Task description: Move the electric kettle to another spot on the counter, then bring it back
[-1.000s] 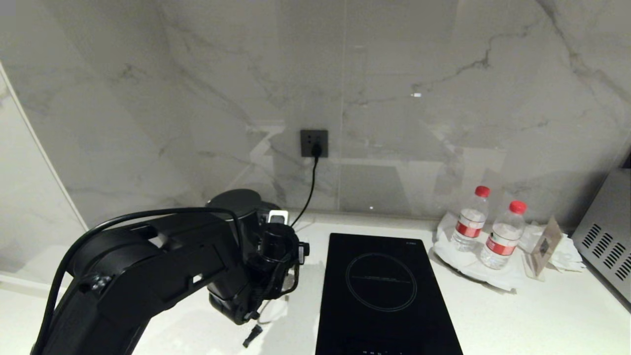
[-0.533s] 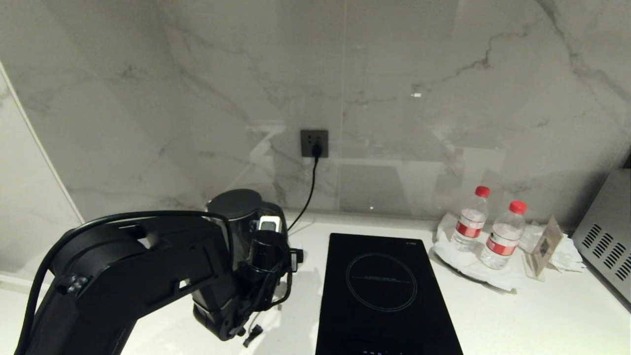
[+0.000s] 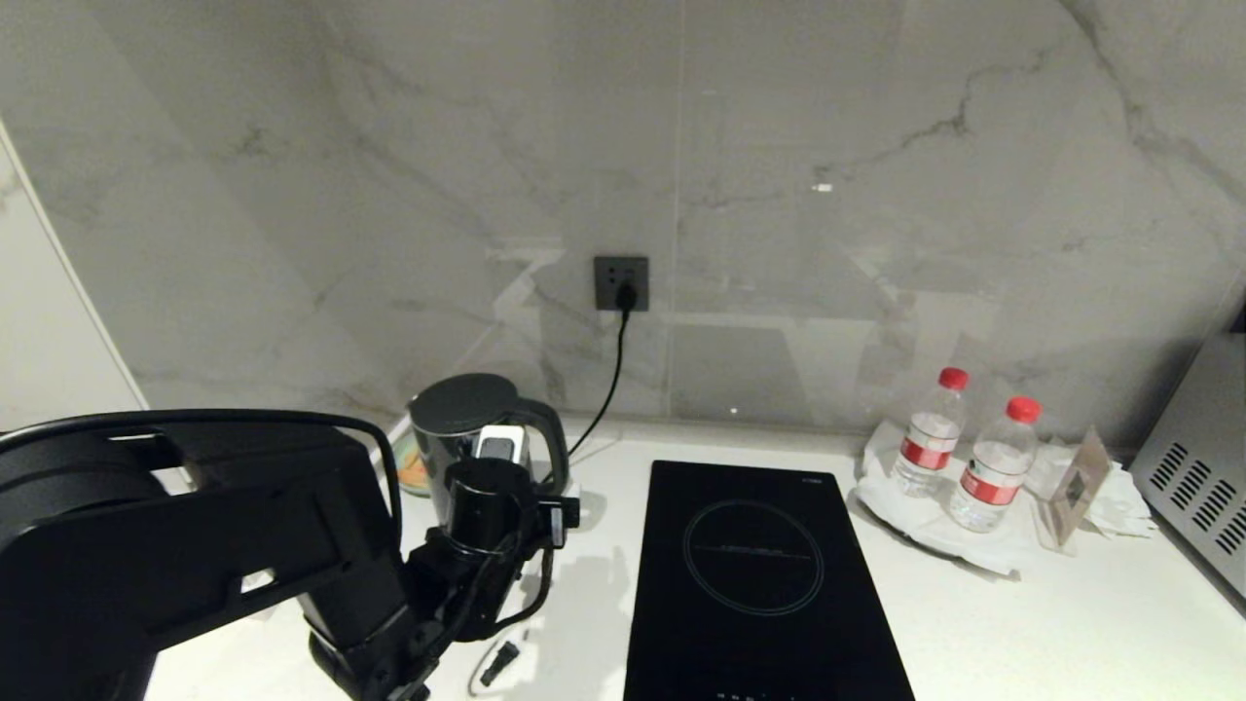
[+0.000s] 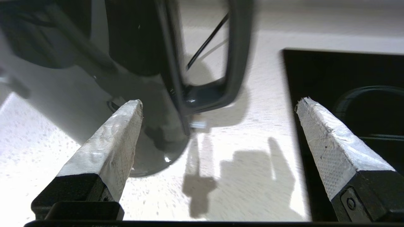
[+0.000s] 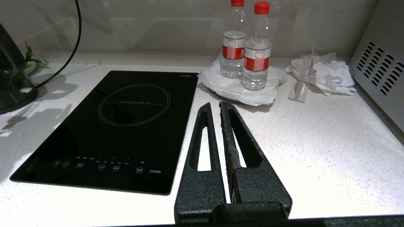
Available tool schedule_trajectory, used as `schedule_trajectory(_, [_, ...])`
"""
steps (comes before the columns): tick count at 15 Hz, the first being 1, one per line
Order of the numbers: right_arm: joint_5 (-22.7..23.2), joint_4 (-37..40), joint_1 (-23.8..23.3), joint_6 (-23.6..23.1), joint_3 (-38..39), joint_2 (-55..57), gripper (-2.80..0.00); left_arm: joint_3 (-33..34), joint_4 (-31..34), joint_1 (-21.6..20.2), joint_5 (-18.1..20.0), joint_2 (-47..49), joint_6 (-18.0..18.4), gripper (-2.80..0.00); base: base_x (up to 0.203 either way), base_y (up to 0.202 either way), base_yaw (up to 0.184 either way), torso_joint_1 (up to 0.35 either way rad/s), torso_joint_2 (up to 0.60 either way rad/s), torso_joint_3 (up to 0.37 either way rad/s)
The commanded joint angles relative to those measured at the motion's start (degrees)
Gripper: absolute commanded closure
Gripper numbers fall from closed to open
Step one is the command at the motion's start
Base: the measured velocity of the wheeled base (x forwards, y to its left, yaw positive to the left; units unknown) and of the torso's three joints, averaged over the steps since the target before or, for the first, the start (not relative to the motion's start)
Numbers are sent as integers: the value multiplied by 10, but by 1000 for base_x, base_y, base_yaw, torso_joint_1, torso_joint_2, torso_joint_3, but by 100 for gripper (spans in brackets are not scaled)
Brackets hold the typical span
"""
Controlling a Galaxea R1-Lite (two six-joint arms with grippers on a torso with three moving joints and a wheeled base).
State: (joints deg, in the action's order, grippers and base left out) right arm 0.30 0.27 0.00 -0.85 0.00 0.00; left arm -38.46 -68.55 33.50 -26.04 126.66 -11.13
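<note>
The electric kettle (image 3: 465, 421), glossy black with a flat grey lid and a curved handle (image 3: 555, 443), stands upright at the back left of the white speckled counter (image 3: 1071, 623), left of the hob. My left arm reaches in from the lower left, its wrist in front of the kettle. In the left wrist view the left gripper (image 4: 219, 101) is open, with both padded fingertips (image 4: 127, 126) short of the kettle (image 4: 139, 41) and its handle (image 4: 236, 53); nothing is held. The right gripper (image 5: 214, 105) hovers shut and empty over the counter (image 5: 315, 142), right of the hob.
A black glass hob (image 3: 759, 574) is inset mid-counter. A cord runs from the wall socket (image 3: 620, 282) down behind the kettle. Two red-capped water bottles (image 3: 930, 428) stand on a white plate at back right, beside a clear sign (image 3: 1071, 487) and a metal appliance (image 3: 1197, 467).
My left arm has drawn back toward the lower left, away from the kettle, which now shows more fully. The kettle has stayed in place. The gripper stays open.
</note>
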Motion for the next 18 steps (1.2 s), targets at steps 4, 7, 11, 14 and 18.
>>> schedule_trajectory(4, [0,0,0,0,0,0,0,73,0,13,-2,-128,3,-280,0,0,0,0,0,0])
schedule_trajectory(7, [0,0,0,0,0,0,0,98,0,6,-4,-169,3,-280,0,0,0,0,0,0])
schedule_trajectory(11, [0,1,0,0,0,0,0,106,1,-67,-1,-215,15,0,0,0,0,0,0,0])
schedule_trajectory(14, [0,0,0,0,0,0,0,122,5,-98,2,-245,17,0,0,0,0,0,0,0])
schedule_trajectory(18, [0,0,0,0,0,0,0,153,28,-119,27,-324,17,0,0,0,0,0,0,0])
